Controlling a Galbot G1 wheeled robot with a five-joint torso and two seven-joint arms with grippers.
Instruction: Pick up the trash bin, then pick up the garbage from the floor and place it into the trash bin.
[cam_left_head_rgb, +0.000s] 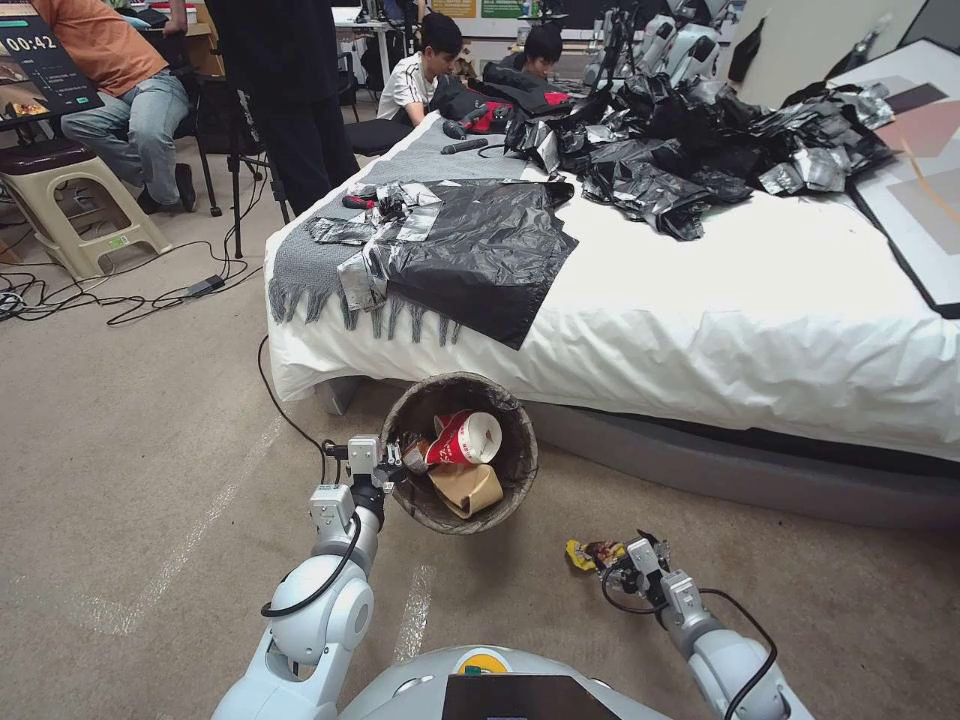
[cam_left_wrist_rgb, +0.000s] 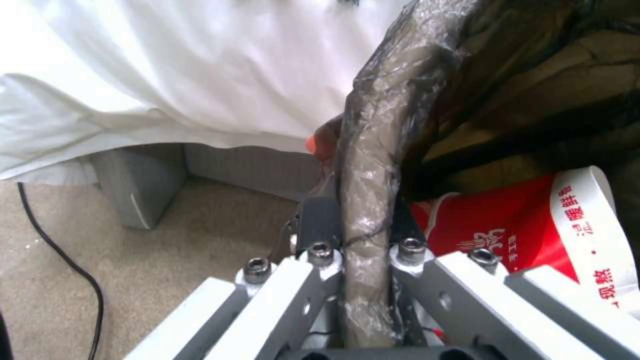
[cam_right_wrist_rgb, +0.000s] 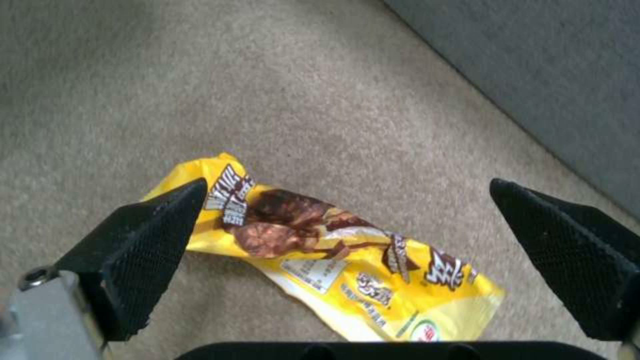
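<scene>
The left tool (cam_left_head_rgb: 392, 468) is clamped on the rim of the small round trash bin with a dark bag (cam_left_head_rgb: 510, 470), tipped beside the white bed (cam_left_head_rgb: 720, 330); a red-and-white paper cup (cam_left_head_rgb: 466, 438) lies inside; the right tool (cam_right_wrist_rgb: 347, 260) hangs wide apart over a flat yellow snack wrapper (cam_right_wrist_rgb: 333, 245) on the beige carpet floor (cam_left_head_rgb: 150, 480).

We saw a yellow wrapper (cam_right_wrist_rgb: 333, 250) with brown print, a red-and-white cup (cam_left_head_rgb: 466, 438) in the dark-lined bin (cam_left_head_rgb: 515, 460), and beige carpet (cam_left_head_rgb: 130, 450).
</scene>
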